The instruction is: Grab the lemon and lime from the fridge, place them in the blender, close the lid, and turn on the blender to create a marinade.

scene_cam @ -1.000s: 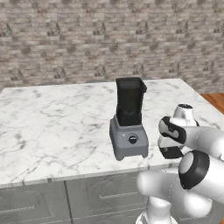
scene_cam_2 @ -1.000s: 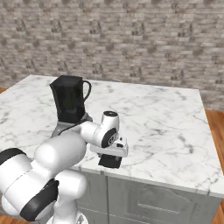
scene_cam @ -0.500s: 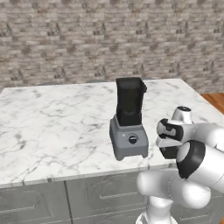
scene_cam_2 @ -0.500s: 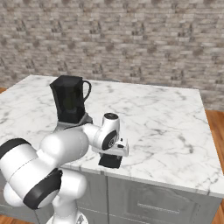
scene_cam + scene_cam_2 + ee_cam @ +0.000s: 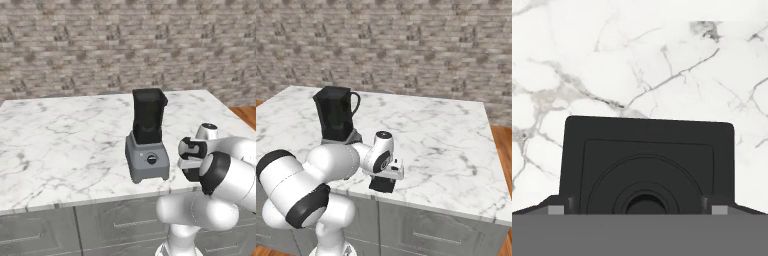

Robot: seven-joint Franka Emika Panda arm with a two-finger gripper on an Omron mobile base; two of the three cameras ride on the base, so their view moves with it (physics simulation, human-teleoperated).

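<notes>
Near the front edge of the marble counter (image 5: 60, 145): the blender (image 5: 147, 136), upright, long axis vertical, knob facing the front edge, jar open at the top. Just right of it, by the same edge: the lid (image 5: 647, 165), flat, square, sides parallel to that edge. Directly above the lid: the gripper (image 5: 640, 210), jaws apart, both fingers over it.

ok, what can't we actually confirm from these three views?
- Inside of the blender jar: its dark walls hide any fruit, both base views.
- Lid: lower edge cut off at the bottom of the hand view.
- Fingers touching the lid or not: cannot tell.
</notes>
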